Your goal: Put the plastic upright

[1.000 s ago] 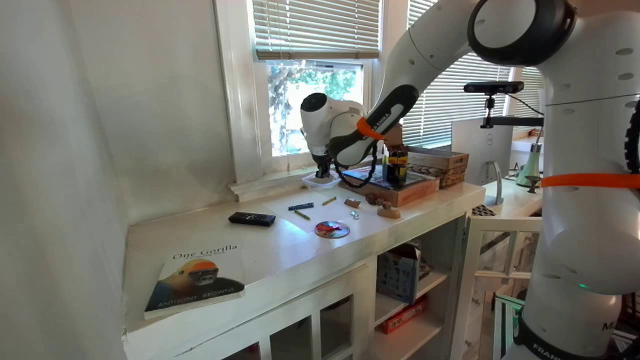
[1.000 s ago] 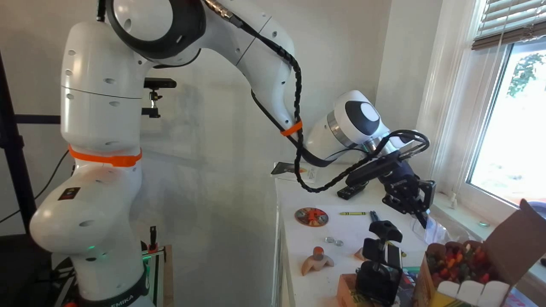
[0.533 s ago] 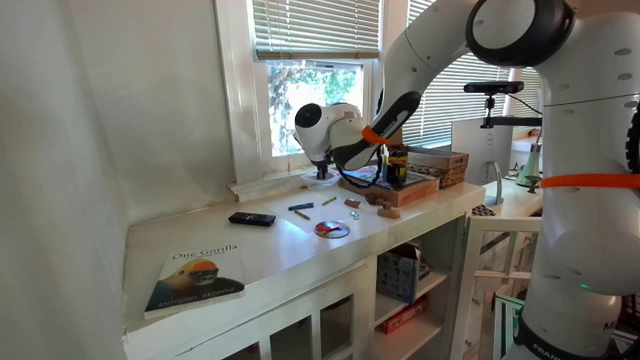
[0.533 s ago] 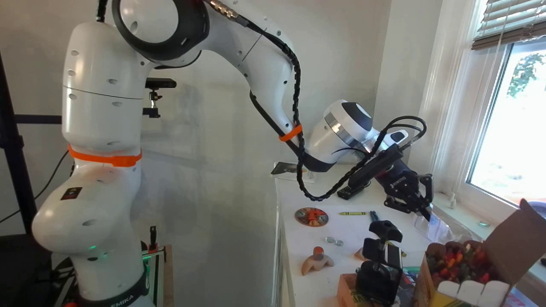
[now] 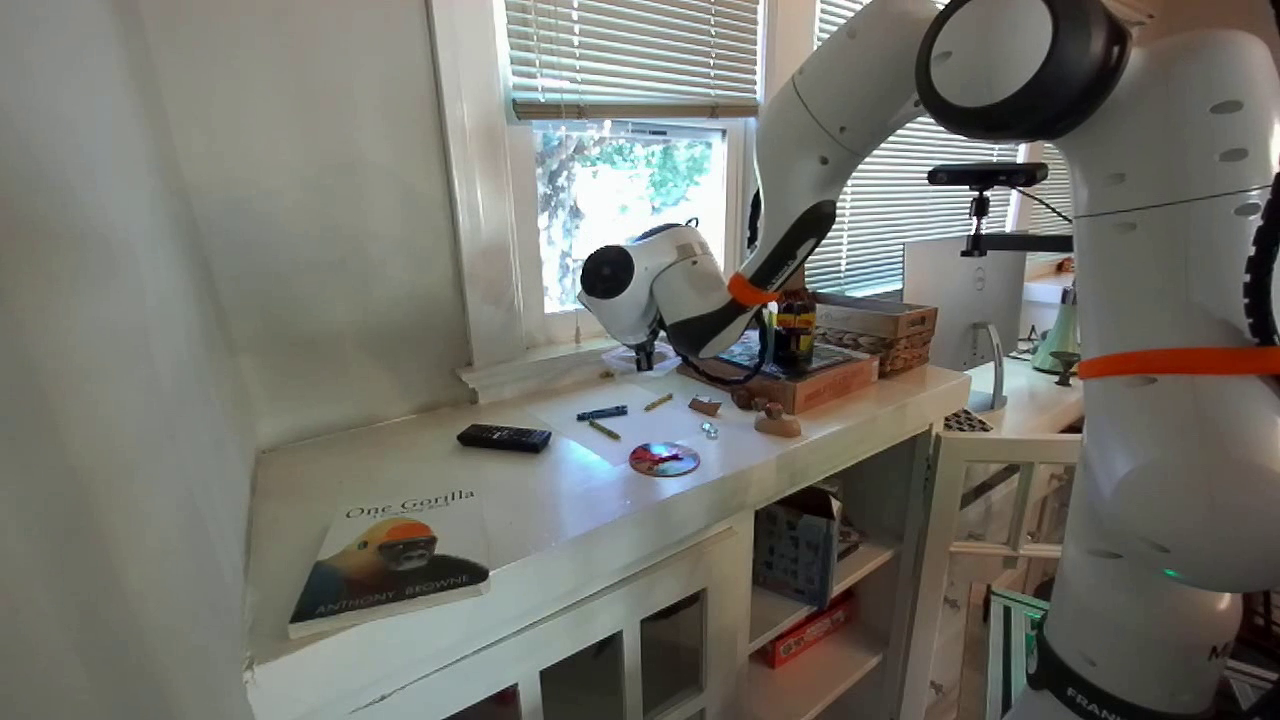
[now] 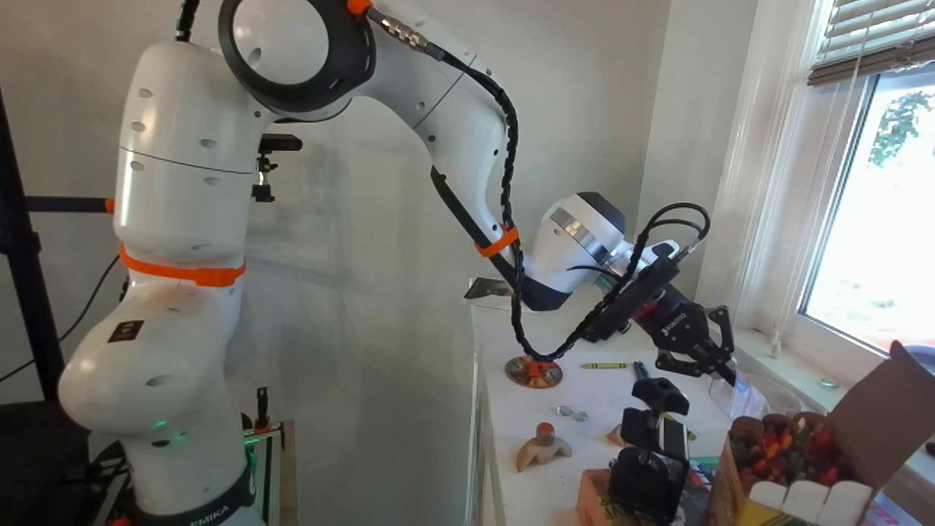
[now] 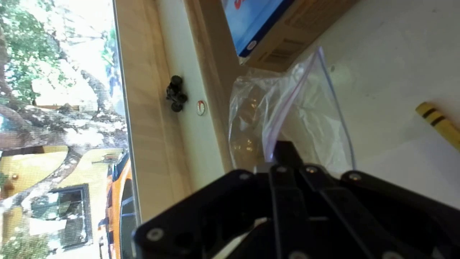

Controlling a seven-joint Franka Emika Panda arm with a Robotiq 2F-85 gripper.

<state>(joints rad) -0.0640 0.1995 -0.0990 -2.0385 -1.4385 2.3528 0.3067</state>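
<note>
The plastic is a clear zip bag with a purple-blue seal, standing partly open on the white counter by the window sill. It also shows in both exterior views. My gripper comes at it at a slant, with its fingers close together. The lower end of the near bag rim runs in at the fingertips, and the gripper looks shut on it. The exact pinch is partly hidden by the dark fingers. In an exterior view the gripper tips touch the bag's edge.
Crayons, a remote, a round disc and a book lie on the counter. A cardboard box stands close beyond the bag. The window sill runs alongside. A clamp and an open crayon box stand nearby.
The wrist has dropped lower and the gripper has tilted closer to level. The fingertips stay at the bag, whose edge has shifted slightly with them. The other counter objects have not moved.
</note>
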